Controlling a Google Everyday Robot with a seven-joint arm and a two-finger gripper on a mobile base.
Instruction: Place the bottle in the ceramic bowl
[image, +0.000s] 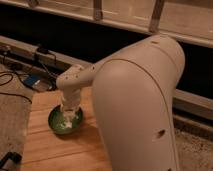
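My gripper (69, 116) over bowl (56, 124) | grip state: cannot tell | bottle unseen | release pending, I judge

Smooth white rounded arm shell (135, 100), pale hand (69, 114) over bowl.
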